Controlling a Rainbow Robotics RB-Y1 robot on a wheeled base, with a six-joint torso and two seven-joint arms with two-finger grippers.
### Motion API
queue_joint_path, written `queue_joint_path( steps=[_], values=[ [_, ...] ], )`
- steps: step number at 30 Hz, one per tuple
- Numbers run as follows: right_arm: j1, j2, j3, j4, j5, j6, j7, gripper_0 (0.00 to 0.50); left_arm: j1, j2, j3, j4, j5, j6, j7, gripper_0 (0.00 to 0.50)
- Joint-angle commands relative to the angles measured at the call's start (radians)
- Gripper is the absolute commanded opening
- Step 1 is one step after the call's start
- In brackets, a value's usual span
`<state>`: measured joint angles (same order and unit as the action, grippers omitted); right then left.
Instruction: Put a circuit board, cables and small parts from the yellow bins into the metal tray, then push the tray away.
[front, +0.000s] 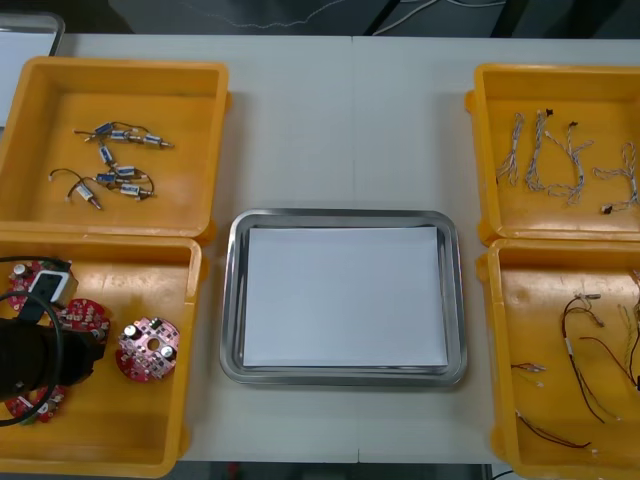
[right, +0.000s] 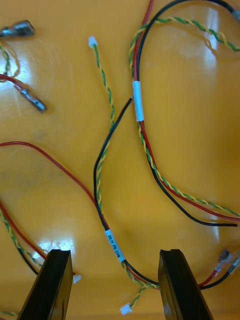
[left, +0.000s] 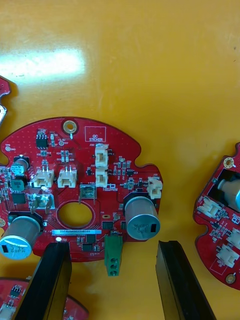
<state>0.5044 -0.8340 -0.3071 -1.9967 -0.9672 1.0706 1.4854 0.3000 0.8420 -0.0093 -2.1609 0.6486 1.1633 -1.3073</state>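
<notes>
My left gripper (left: 115, 280) stands open just above a round red circuit board (left: 80, 190), with the board's green connector between the fingertips. From the front, the left arm (front: 40, 360) hangs over the near left yellow bin (front: 100, 455), which holds several boards; one board (front: 148, 350) lies free to its right. My right gripper (right: 117, 285) is open low over red and yellow and black cables (right: 137, 100) on an orange bin floor. A labelled cable (right: 115, 247) runs between its fingers. The metal tray (front: 340, 215), white inside, sits at the table's middle.
The far left bin (front: 120, 68) holds small metal parts (front: 110, 165). In the far right bin (front: 560, 75) lie twisted blue and white cables (front: 560, 155). The near right bin (front: 510, 300) carries thin red and black cables (front: 585, 345). Another board's edge (left: 222, 220) lies beside the left gripper.
</notes>
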Motion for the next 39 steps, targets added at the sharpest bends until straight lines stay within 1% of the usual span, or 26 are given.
queue_joint_path(
  steps=[1, 7, 15, 16, 20, 32, 38, 39],
  values=[
    [0.026, 0.012, 0.046, 0.044, 0.018, -0.047, -0.007, 0.493, 0.03, 0.038, -0.035, -0.031, -0.04, -0.024, 0.075, 0.5],
    [0.022, 0.012, 0.056, 0.052, 0.025, -0.049, -0.01, 0.491, 0.033, 0.038, -0.041, -0.03, -0.047, -0.027, 0.077, 0.5],
    [0.005, 0.013, 0.103, 0.073, 0.041, -0.098, -0.019, 0.489, 0.033, 0.038, -0.049, -0.028, -0.056, -0.025, 0.08, 0.5],
    [0.003, 0.012, 0.108, 0.078, 0.041, -0.104, -0.02, 0.5, 0.033, 0.038, -0.049, -0.028, -0.058, -0.025, 0.08, 0.5],
    [-0.003, 0.013, 0.132, 0.099, 0.048, -0.146, -0.017, 0.5, 0.031, 0.04, -0.069, -0.027, -0.09, -0.025, 0.085, 0.5],
    [-0.001, 0.013, 0.141, 0.099, 0.071, -0.147, -0.023, 0.5, 0.03, 0.038, -0.077, -0.025, -0.089, -0.025, 0.095, 0.5],
    [-0.006, 0.013, 0.155, 0.11, 0.079, -0.172, -0.027, 0.5, 0.03, 0.038, -0.077, -0.022, -0.09, -0.025, 0.095, 0.5],
    [-0.007, 0.015, 0.16, 0.119, 0.081, -0.182, -0.027, 0.5, 0.03, 0.038, -0.077, -0.022, -0.09, -0.028, 0.095, 0.43]
  ],
)
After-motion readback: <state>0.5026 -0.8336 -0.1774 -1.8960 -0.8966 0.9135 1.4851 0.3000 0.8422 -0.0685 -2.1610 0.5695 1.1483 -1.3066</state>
